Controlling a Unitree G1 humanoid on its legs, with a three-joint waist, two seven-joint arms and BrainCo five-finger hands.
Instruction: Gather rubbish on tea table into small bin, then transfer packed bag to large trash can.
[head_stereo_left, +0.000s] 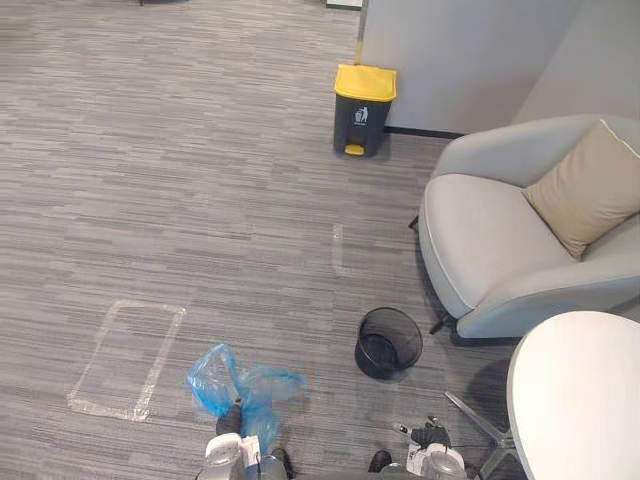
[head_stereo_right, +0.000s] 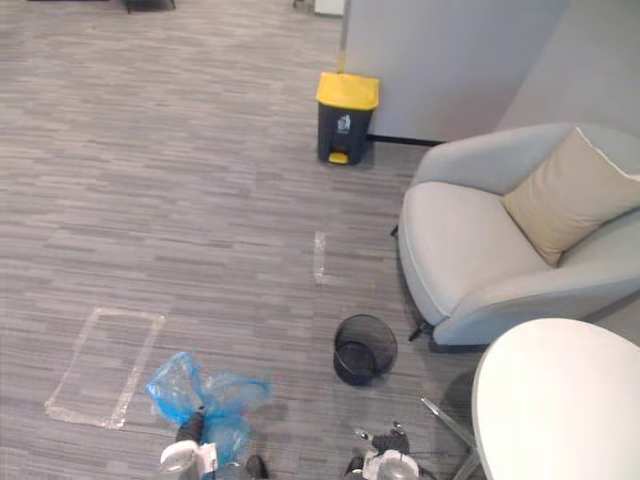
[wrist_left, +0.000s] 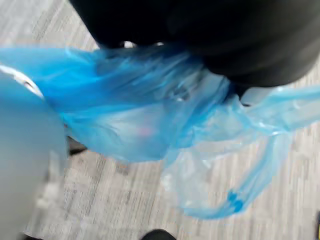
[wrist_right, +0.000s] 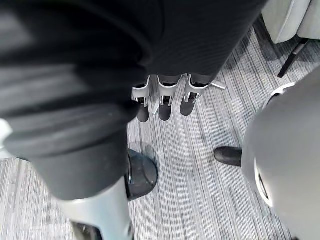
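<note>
I am looking at the left hand (head_stereo_left: 231, 420) first, at the bottom of the frame, a little left of the middle. The blue bag (head_stereo_left: 240, 388) is bunching up right at it and puffing out above it and to both sides. I cannot tell how the hand is set, because the plastic is covering it in the left wrist view. I am guessing it is carrying the bag by the gathered top so nothing spills out.

The right hand (wrist_right: 162, 92) is hanging loose with straight fingers (wrist_right: 164, 107) and holding nothing. I think it is resting because one hand is enough for a light bag.

Moving out, the small bin (head_stereo_left: 388, 342) is standing on the carpet to the right of the bag, in the lower middle, near it but apart. I am seeing no blue liner in it, so I am judging the packing part done. The white tea table (head_stereo_left: 580, 400) is sitting at the lower right with no rubbish showing on it, and the grey armchair (head_stereo_left: 500, 240) is above it.

The large trash can (head_stereo_left: 363, 108) with the yellow lid is waiting at the top middle by the wall, well apart from the bag. Its lid is down — I am thinking the yellow pedal (head_stereo_left: 354, 150) or the free hand will have to open it.
</note>
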